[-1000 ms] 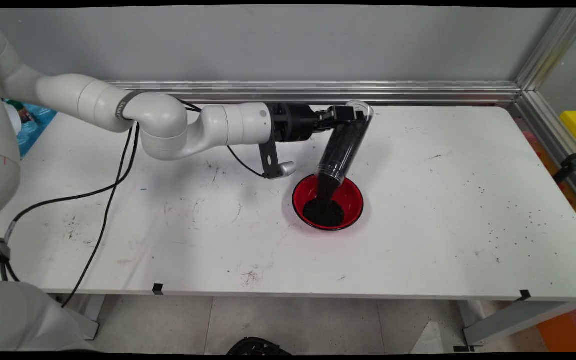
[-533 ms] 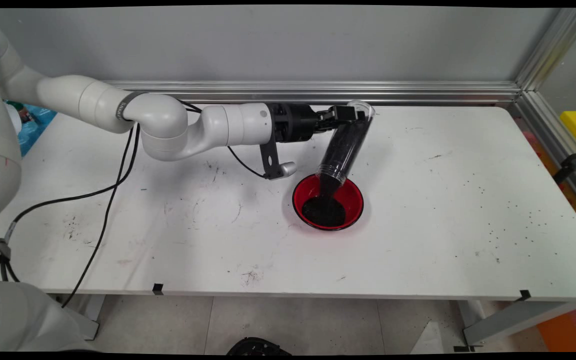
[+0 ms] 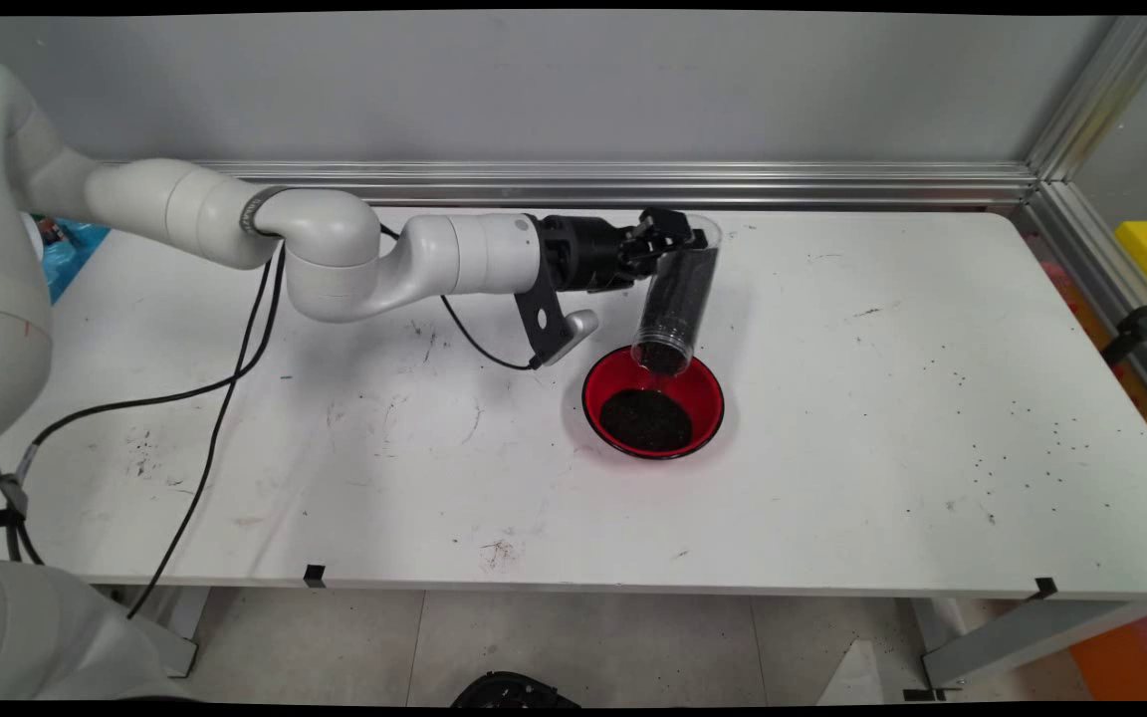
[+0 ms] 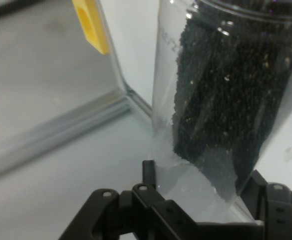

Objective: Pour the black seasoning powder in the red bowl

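On the white bench (image 3: pixel 832 478) stood a red bowl (image 3: pixel 653 401) partly filled with black grains. The pincer (image 3: pixel 671 237) was clamped on a clear tube (image 3: pixel 675 299), tipped mouth-down above the bowl's far rim; pouring seemed the step in hand, and the tube still held grains.

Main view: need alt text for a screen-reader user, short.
A white robot arm's black gripper holds a clear plastic tube of dark granules upside down and tilted, its open mouth over a red bowl that already holds a pile of the same granules. The bowl sits mid-table on a scuffed white table, with stray specks scattered to the right.
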Tool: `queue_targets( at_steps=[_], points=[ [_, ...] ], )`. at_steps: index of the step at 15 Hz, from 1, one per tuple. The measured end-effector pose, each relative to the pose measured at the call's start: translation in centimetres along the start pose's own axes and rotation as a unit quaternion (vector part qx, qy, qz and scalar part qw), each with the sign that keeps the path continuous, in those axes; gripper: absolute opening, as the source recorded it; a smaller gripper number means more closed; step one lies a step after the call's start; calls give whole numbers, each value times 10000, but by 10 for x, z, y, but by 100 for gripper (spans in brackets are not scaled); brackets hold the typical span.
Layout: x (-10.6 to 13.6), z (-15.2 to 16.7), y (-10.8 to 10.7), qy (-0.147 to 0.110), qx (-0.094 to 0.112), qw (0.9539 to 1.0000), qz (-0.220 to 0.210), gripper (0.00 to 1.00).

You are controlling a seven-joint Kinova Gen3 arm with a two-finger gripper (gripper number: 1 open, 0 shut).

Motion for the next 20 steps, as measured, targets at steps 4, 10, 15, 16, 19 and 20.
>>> queue_targets(
  at_steps=[4,10,15,16,19,20],
  points=[
    [-5,4,5,-14,-259,9927,-1181,0],
    [-22,1,5,-29,-715,9535,-2929,0],
    [-41,-8,-1,-57,-989,9134,-3948,0],
    [-45,-11,-4,-52,-1034,9021,-4189,0],
    [-58,-20,-14,-25,-1124,8693,-4814,0],
    [-62,-22,-15,-32,-1173,8599,-4969,0]
  ],
)
